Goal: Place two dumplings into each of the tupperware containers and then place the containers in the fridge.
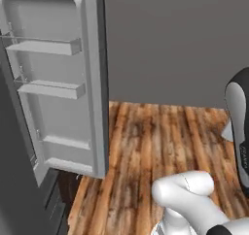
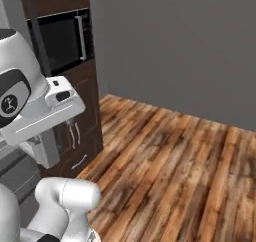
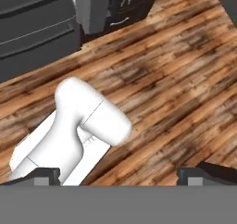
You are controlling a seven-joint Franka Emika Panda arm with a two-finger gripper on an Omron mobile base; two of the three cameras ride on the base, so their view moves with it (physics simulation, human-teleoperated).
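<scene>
1. Nearest, gripper (image 3: 118,177) pointing down at the wood floor (image 3: 176,93), jaws spread wide, nothing between them.
2. Far left, fridge (image 1: 58,83) with door swung open, pale door racks bare.
3. Beyond, dark cabinets (image 2: 75,131) with black microwave (image 2: 62,41), grey wall (image 2: 175,46) right.

Standing at the left of the left base view: the fridge (image 1: 95,83), tall and silver-grey, with its door swung wide open and the pale inner face turning toward the camera. Carrying two shallow door racks (image 1: 48,47) one above the other in the upper half, plus a lower ledge near the bottom, all showing bare. Hanging just above the wooden floor, with a dark drawer front sitting below it. Showing no dumplings or tupperware containers on the racks.
</scene>
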